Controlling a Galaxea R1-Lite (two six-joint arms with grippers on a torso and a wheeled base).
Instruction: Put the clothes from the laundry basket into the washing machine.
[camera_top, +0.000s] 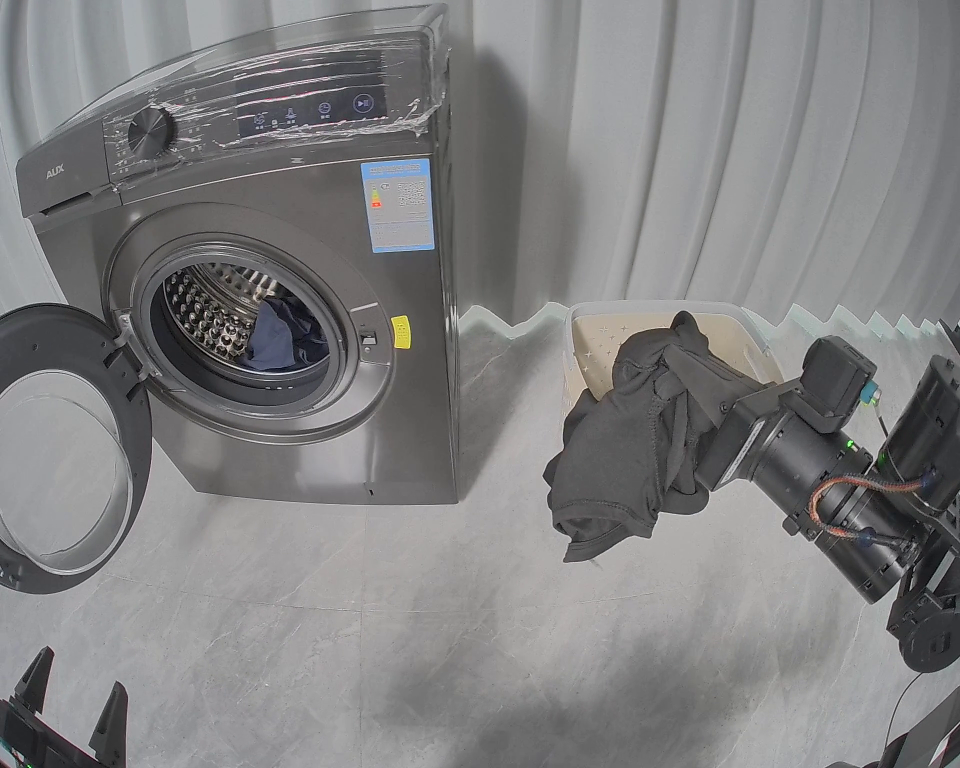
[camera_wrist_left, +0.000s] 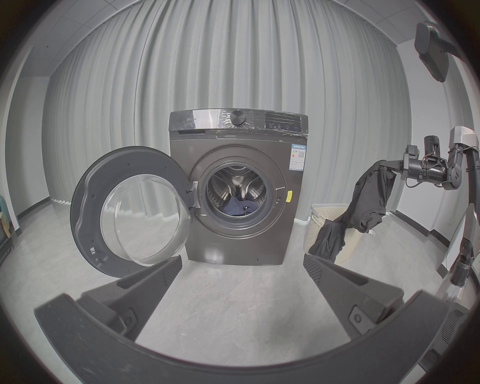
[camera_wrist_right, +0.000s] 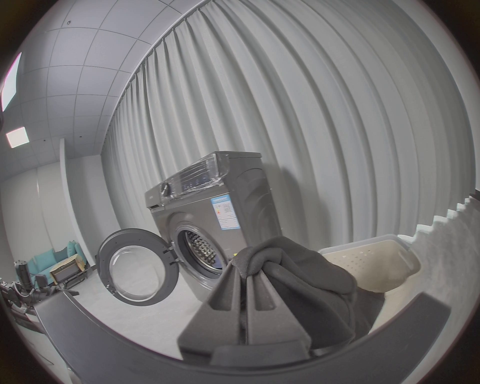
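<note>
Hanging vertically from right pincer (camera_wrist_right: 246, 278), dark garment (camera_top: 615, 460) over laundry basket (camera_top: 592, 350).

Ahead of my right claw (camera_wrist_right: 245, 274), a pleated pale grey curtain (camera_wrist_right: 325, 125) hangs from ceiling to floor and covers the whole wall. High above the claw I see a ceiling of square panels (camera_wrist_right: 75, 55), two of them lit panels (camera_wrist_right: 17, 136). Far off to the claw's left, a teal sofa (camera_wrist_right: 47, 258) and a small brown piece of furniture (camera_wrist_right: 65, 269) stand by a plain white wall (camera_wrist_right: 85, 200). Under my left claw (camera_wrist_left: 241, 260) lies a glossy, pale grey marbled tile floor (camera_wrist_left: 240, 310).
</note>
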